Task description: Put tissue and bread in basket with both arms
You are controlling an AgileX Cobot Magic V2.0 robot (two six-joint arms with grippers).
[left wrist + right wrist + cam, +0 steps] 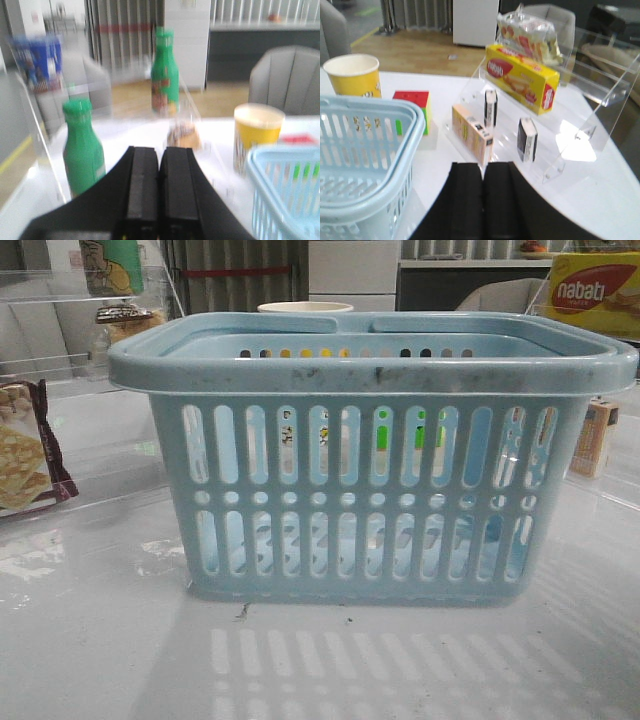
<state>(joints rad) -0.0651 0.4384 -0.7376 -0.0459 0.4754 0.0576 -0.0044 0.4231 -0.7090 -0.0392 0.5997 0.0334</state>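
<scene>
- Front view: The pale blue basket (372, 455) stands in the middle of the white table (100, 640), handles folded along its scuffed rim, and hides most of what lies behind it. A cracker packet (25, 455) lies on the table to its left, a yellow wafer box (594, 292) sits high at the right, and the rim of a paper cup (305, 308) peeks over the far edge. Neither arm appears here, and the bread can be made out at the upper left, but not the tissue.

- Left wrist view (blurred): The left gripper (160, 187) is clenched, its two black fingers pressed together with nothing between them, held above the table. Beyond it, the bread (183, 136) sits on a clear shelf, between a near green bottle (82, 150) and a farther green bottle (165, 75). The yellow cup (257, 132) stands just beside a corner of the basket (285, 195).

- Right wrist view: The right gripper (483, 200) is likewise closed and empty, clear of every item. Ahead, a clear stepped rack (570, 115) carries the tissue (526, 140) standing on edge on a low step, with a second dark pack (491, 107) on a step behind it, a cream carton (471, 132) beside them and the wafer box (522, 77) above. A colour cube (412, 107) rests just beside the basket (365, 165).
</scene>
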